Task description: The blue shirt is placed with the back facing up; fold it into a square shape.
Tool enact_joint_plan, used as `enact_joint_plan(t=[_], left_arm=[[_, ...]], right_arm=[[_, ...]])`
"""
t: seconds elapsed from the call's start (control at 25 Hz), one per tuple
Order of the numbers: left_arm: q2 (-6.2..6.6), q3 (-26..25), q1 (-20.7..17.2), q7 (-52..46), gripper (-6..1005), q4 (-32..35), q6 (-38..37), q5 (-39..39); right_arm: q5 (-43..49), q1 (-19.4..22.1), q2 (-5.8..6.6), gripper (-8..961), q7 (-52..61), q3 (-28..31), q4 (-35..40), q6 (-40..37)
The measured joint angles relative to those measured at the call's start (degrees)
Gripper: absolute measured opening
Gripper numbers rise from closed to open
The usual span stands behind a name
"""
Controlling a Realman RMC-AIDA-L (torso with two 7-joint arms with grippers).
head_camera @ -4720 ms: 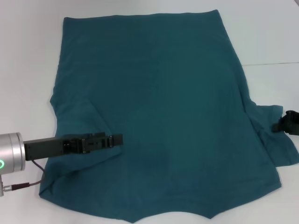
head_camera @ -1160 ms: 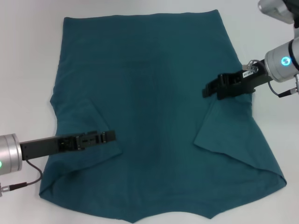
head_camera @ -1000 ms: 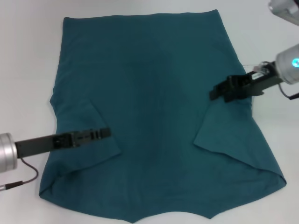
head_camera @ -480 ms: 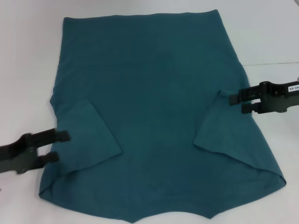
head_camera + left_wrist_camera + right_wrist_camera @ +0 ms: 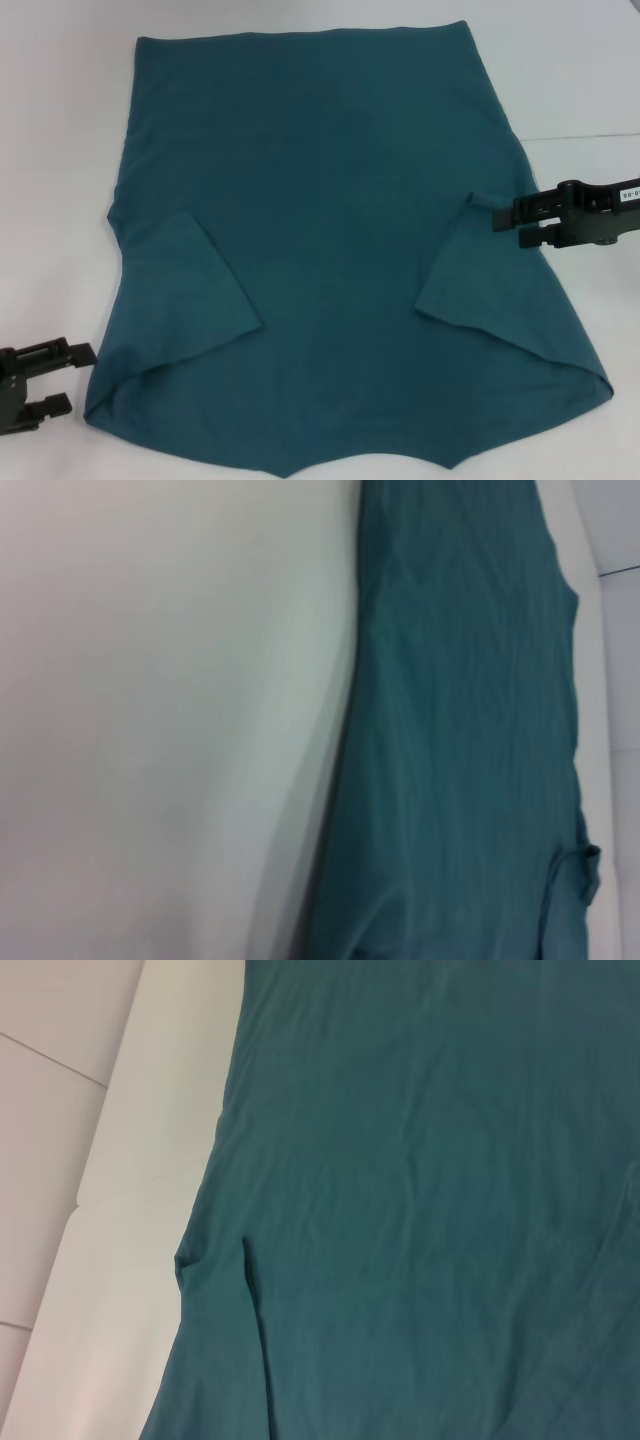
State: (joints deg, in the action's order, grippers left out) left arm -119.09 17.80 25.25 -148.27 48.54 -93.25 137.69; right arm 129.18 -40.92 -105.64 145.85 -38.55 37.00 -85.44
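Both sleeves now lie folded inward on the shirt [image 5: 330, 240], spread flat, plain side up, on the white table [image 5: 60, 150], while the left gripper [image 5: 65, 378] has retreated off its near-left corner, jaws apart and empty, and the right gripper [image 5: 510, 220] hovers splayed and empty at its right edge.

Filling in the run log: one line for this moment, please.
blue shirt: flat, both sleeves folded in | left gripper: open, off near-left corner | right gripper: open, at right edge

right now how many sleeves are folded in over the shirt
2: the left sleeve lies folded onto the shirt at its left side, the right sleeve at its right.
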Motion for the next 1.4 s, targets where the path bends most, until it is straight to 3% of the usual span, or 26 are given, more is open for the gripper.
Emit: enact_joint_plan(t=[1.4], left_arm=[[-0.36,1.1,0.4,-0.6,859,-4.5,4.5,3.6]], right_arm=[[0.1,0.4,0.32,644,0.4,0.2,0.0,0.3]])
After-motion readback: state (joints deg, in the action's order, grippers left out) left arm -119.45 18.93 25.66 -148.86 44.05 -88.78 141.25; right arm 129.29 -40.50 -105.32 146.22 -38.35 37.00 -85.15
